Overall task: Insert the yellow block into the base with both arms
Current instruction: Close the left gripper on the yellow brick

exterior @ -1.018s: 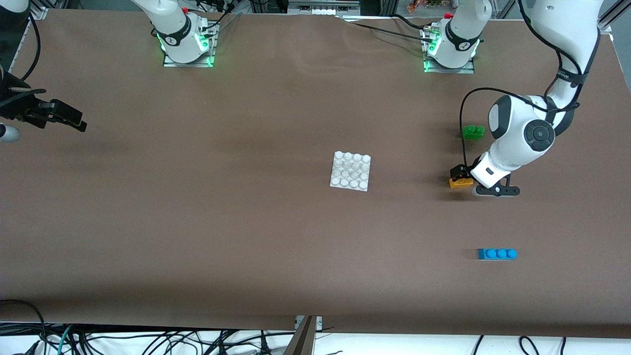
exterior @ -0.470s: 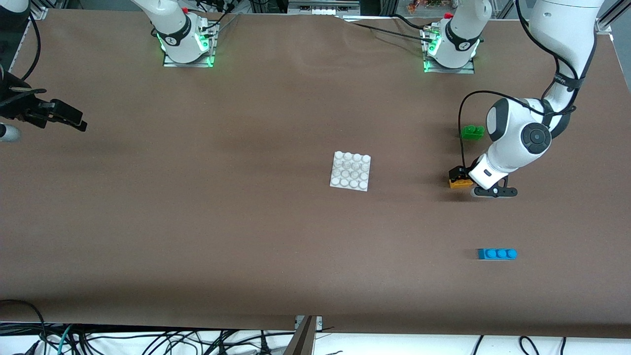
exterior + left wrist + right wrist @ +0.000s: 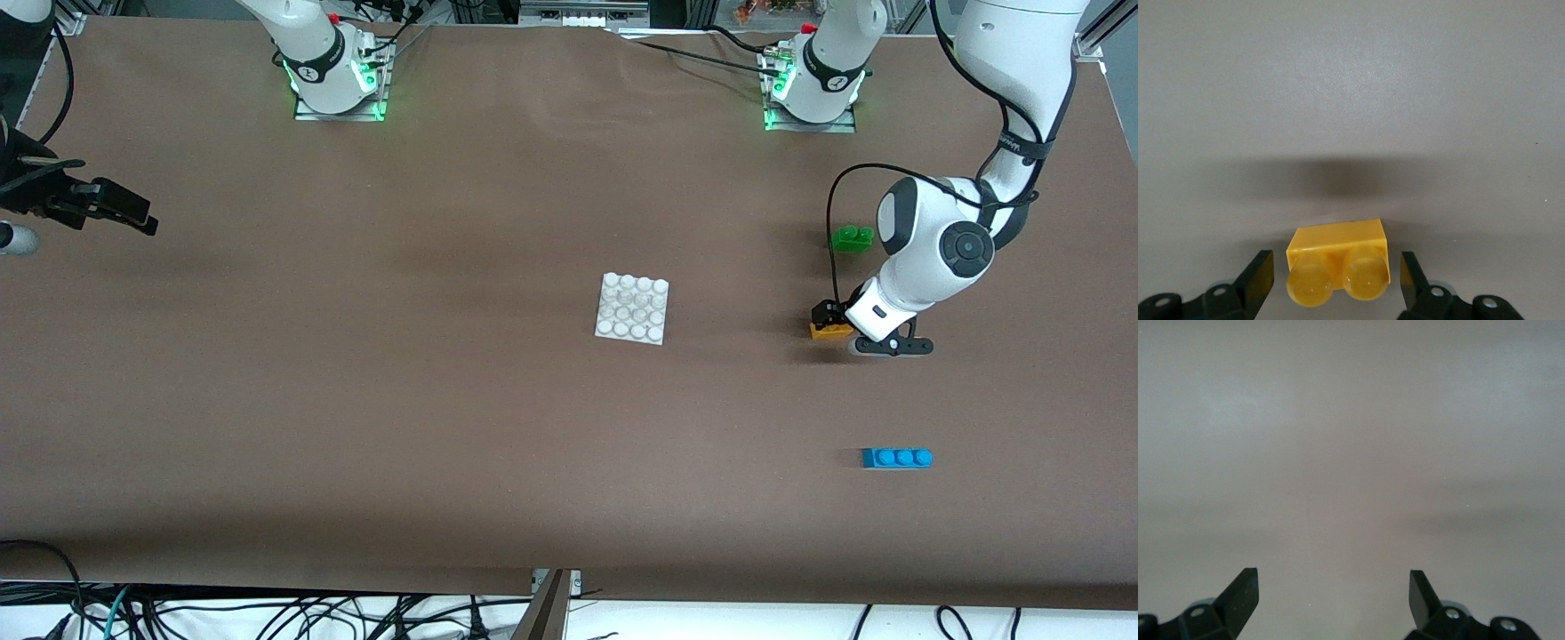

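Narrowed left gripper [image 3: 1337, 283] astride yellow block [image 3: 1338, 267]

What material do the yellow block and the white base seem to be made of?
The yellow block looks like hard moulded plastic, slightly translucent and glossy: its round studs glow and catch light. The base looks like the same kind of plastic, white and smooth, with pale, faintly shiny studs; how glossy it is stays uncertain.

Glossy plastic yellow block [image 3: 1338, 263] and base [image 3: 632, 308] on matt brown table covering [image 3: 356, 400].

Green brick [image 3: 853, 237] and blue brick [image 3: 896, 458] on brown table [image 3: 356, 400].
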